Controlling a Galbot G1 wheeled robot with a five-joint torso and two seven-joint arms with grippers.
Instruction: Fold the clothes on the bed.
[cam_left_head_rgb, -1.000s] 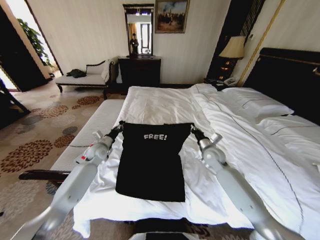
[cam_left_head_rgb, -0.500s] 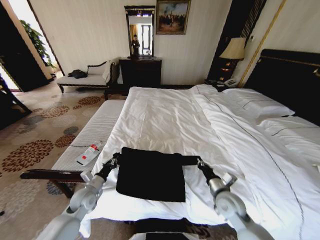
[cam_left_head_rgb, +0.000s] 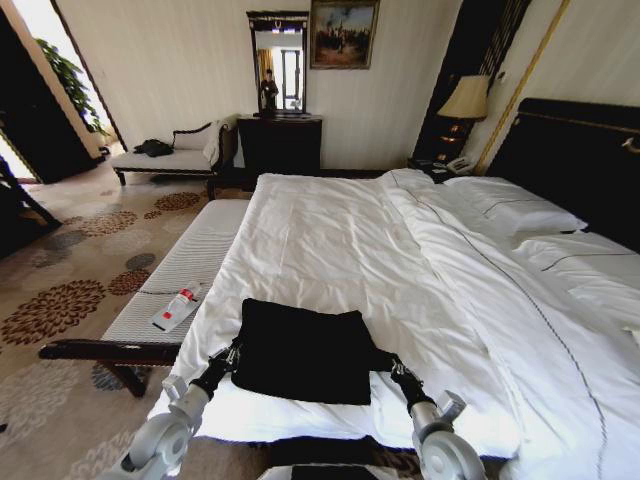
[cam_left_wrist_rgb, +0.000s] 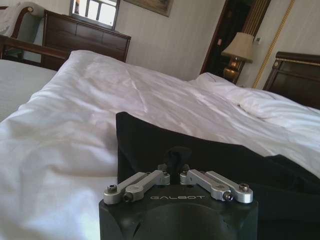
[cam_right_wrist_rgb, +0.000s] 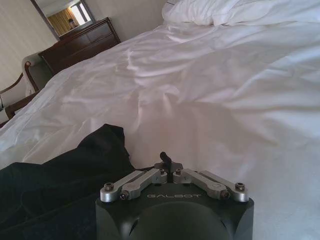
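Note:
The clothes, one black T-shirt (cam_left_head_rgb: 305, 350), lie folded over on themselves near the foot of the white bed (cam_left_head_rgb: 330, 230); no lettering shows. My left gripper (cam_left_head_rgb: 232, 353) is shut on the shirt's left near corner. In the left wrist view its tips (cam_left_wrist_rgb: 172, 169) pinch a tuft of black cloth (cam_left_wrist_rgb: 210, 155). My right gripper (cam_left_head_rgb: 392, 366) is shut on the end of a strip of cloth sticking out from the shirt's right side. The right wrist view shows that gripper (cam_right_wrist_rgb: 167, 166) closed on a small black bit, with the rest of the shirt (cam_right_wrist_rgb: 65, 175) lying to one side on the sheet.
A pale striped bench (cam_left_head_rgb: 190, 265) runs along the bed's left side with a red-labelled bottle (cam_left_head_rgb: 175, 308) on it. Pillows (cam_left_head_rgb: 510, 210) and the dark headboard (cam_left_head_rgb: 580, 150) are at the right. A chaise (cam_left_head_rgb: 165, 155), dresser (cam_left_head_rgb: 280, 140) and lamp (cam_left_head_rgb: 466, 95) stand by the far wall.
Both grippers have drawn the shirt's upper edge back toward me, folding it over the lower half. The "FREE!" lettering is now hidden.

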